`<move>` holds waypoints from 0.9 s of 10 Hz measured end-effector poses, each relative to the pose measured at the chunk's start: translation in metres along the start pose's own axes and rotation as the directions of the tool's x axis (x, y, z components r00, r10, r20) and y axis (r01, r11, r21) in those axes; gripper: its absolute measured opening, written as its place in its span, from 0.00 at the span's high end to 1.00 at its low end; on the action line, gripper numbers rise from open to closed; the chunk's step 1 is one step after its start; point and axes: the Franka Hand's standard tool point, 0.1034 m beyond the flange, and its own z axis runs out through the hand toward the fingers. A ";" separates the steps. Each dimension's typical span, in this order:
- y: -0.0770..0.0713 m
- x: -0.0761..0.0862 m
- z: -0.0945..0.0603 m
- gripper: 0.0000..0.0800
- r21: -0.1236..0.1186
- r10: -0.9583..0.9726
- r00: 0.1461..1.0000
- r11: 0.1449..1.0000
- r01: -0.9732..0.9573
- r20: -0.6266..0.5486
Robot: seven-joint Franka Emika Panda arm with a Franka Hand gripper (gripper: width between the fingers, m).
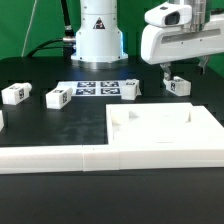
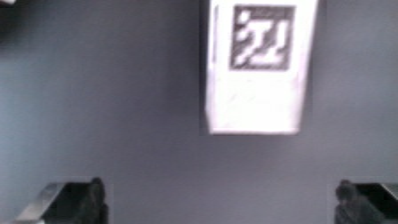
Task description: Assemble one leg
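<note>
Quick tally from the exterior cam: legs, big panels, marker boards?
Legs: 4
Big panel: 1
Marker board: 1
Total: 6
White bit cut off at the exterior view's left edge: not counted.

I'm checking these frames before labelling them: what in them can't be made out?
- Wrist view: the leg runs out of the picture at its tagged end, and its tag is too blurred to read.
- Wrist view: the fingers are dark, blurred and cut by the picture's edge.
- Exterior view: a white piece is cut off by the exterior view's left edge, so I cannot tell what it is.
- Exterior view: the tags on the loose legs are too small to read.
</note>
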 end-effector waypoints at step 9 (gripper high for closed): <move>0.001 -0.021 0.032 0.19 -0.024 0.014 0.819 1.000 0.000 0.573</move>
